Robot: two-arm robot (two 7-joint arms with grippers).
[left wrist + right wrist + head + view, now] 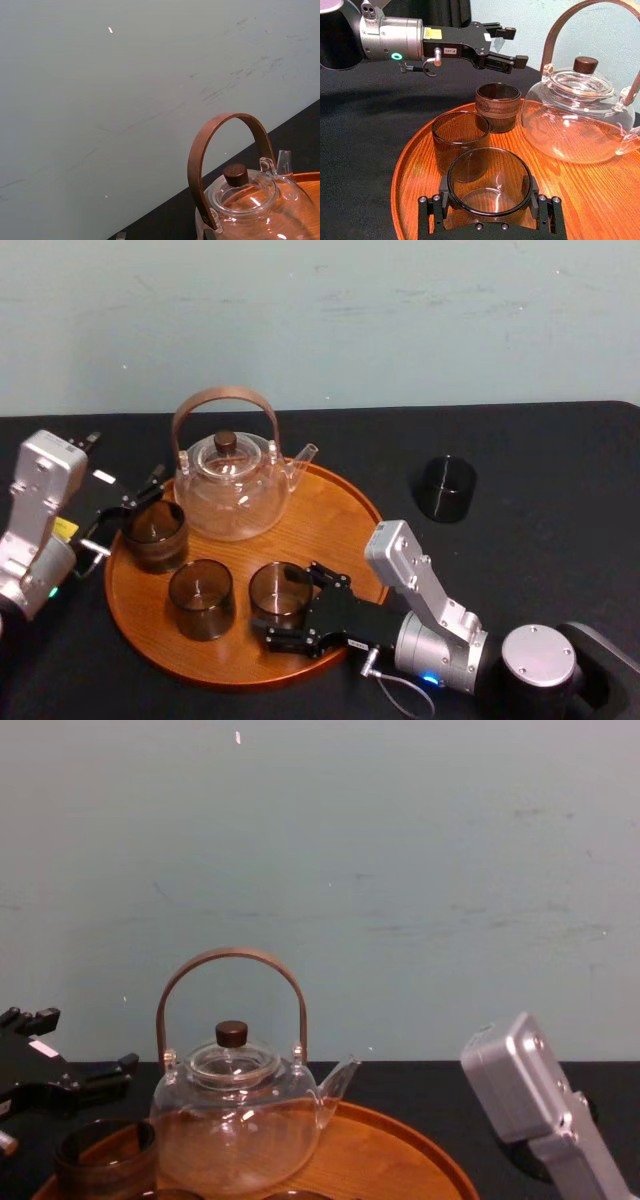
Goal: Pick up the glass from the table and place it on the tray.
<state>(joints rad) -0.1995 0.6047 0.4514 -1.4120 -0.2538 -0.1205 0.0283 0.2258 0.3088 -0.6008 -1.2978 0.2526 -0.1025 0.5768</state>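
Resting smoky-brown cylindrical glass (487,187) on round, grained wooden tray (600,200)

A clear glass teapot (232,490) stands with an arched brown handle (222,400) and a dark lid knob (226,440); a pale green wall (320,320) rises behind the teapot; one dark tumbler (201,598) sits near, in front of the teapot; a black cup (446,488) stands well apart to its right.

Grained wooden tray (600,200) is shining glossily; smoky translucent glass (487,182) is gleaming (smooth-walled); cloth-covered tabletop (560,470) is looking matt black.
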